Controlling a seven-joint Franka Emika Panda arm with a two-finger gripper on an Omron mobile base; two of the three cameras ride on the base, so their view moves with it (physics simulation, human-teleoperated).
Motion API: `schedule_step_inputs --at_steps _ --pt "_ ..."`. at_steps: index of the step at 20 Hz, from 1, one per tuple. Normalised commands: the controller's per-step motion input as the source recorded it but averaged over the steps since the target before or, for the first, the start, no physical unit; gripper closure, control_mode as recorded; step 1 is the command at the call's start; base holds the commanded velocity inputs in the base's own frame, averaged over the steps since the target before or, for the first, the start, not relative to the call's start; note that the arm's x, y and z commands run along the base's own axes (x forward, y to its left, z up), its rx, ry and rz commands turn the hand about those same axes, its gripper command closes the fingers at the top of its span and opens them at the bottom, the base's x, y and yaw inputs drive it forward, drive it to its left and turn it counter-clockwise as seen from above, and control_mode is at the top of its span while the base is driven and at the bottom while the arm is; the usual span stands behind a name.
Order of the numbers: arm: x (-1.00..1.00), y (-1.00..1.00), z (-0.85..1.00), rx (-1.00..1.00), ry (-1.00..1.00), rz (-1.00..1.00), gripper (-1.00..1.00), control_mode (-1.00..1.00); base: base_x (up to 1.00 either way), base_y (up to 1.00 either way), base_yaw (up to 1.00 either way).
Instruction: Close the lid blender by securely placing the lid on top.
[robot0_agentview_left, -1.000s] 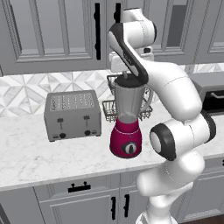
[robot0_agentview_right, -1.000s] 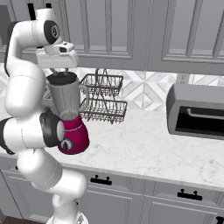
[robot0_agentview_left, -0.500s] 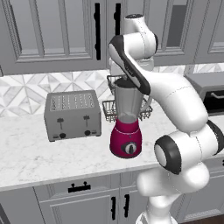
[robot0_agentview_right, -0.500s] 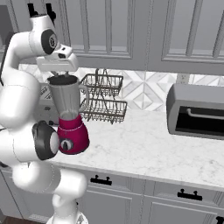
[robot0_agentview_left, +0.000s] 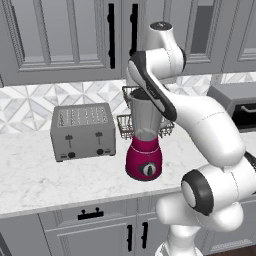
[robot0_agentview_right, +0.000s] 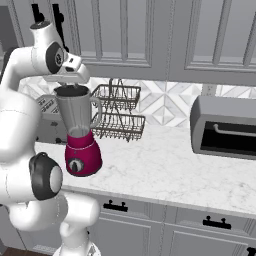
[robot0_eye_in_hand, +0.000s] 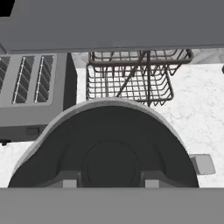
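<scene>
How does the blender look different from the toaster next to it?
The blender is tall, with a magenta base and a clear jar; the toaster is a low grey box. The blender has one round dial, the toaster two front levers. Both stand upright on the marble counter.

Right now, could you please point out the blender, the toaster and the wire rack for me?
blender (robot0_agentview_left: 144, 161), left base view, magenta base.
toaster (robot0_agentview_left: 83, 132), left base view, front face.
wire rack (robot0_agentview_right: 119, 125), right base view, lower basket.

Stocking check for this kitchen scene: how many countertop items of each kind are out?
Blender: 1
Lid: 1
Toaster: 1
Wire rack: 1
Toaster oven: 1
Total: 5
</scene>
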Motion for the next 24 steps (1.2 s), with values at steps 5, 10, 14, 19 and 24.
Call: schedule_step_inputs --at_steps 5,10,14,19,24 --pt "0.01 0.00 0.00 0.03 -0.18 0.00 1.00 -1.00 0.00 0.00 0.00" --pt "-0.01 0.00 -0.05 0.00 -0.26 0.00 1.00 -1.00 0.00 0.00 0.00" --pt "-0.04 0.00 -0.01 -0.01 -0.20 0.00 1.00 -1.00 0.00 0.00 0.00" --pt "0.00 0.02 -0.05 -0.06 0.00 0.00 1.00 -1.00 0.00 0.00 0.00" --pt "-0.02 0.00 -0.03 -0.04 0.00 0.00 1.00 -1.00 0.00 0.00 0.00"
